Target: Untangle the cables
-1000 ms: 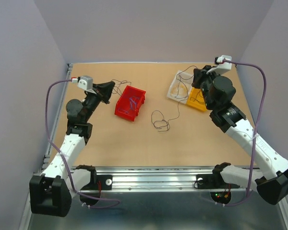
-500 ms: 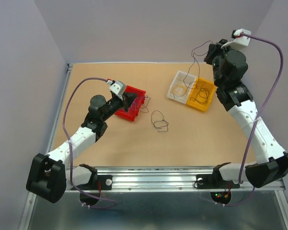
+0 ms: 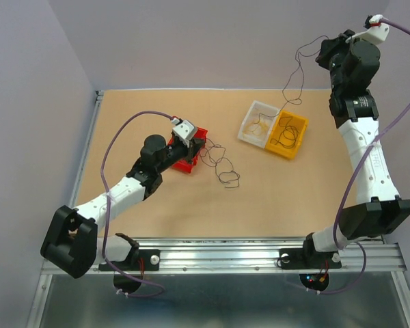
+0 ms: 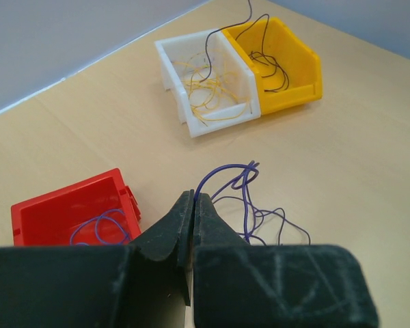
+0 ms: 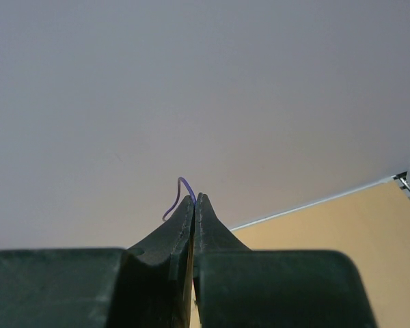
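Note:
My left gripper is shut on a blue-purple wire just right of the red bin. The wire runs from its tips down to a loose clump of thin wires on the table. In the left wrist view the left gripper pinches the wire's end, and the strand loops over the tabletop. My right gripper is raised high at the back right, shut on a thin wire that dangles towards the bins. In the right wrist view only the wire's purple end sticks out above the closed right gripper.
The red bin holds purple wires. A white bin with yellow wires and a yellow bin with dark wires stand side by side at the back right, and show in the left wrist view as white bin and yellow bin. Lilac walls enclose the table.
My left gripper moved right across the red bin, now at its right side with a purple strand. My right gripper rose up and to the right, lifting a thin wire off the bins.

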Action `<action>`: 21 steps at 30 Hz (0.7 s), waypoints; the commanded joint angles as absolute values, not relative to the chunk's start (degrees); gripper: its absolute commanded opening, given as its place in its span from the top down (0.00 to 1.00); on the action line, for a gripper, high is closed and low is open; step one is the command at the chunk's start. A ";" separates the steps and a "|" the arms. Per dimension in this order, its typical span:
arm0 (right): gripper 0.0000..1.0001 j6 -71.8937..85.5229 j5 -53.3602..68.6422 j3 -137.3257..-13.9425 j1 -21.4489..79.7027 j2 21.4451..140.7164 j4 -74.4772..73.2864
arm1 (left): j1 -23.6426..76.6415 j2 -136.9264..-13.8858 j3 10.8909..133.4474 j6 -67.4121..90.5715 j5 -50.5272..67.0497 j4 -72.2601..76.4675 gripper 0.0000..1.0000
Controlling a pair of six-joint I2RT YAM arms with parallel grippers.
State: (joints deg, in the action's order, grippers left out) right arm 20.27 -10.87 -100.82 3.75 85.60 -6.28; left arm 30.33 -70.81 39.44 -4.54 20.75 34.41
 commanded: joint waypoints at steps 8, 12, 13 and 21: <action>0.99 22.24 -9.40 -108.98 1.23 84.03 -6.85 | 30.85 -70.75 42.45 -6.59 19.42 35.95 1.00; 0.99 23.03 -8.88 -109.25 0.26 83.76 -7.12 | 31.03 -70.84 42.54 -6.59 19.42 35.86 1.00; 0.99 23.29 -8.35 -108.99 0.26 83.93 -7.29 | 31.20 -70.84 42.54 -6.59 19.42 35.77 1.00; 0.99 26.27 -5.10 -105.12 -3.60 84.64 -7.12 | 31.46 -70.49 42.45 -6.94 19.07 35.60 1.00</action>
State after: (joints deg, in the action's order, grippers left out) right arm 23.99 -7.62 -106.10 -1.56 85.30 -8.40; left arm 30.85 -71.16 39.51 -5.80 19.40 33.43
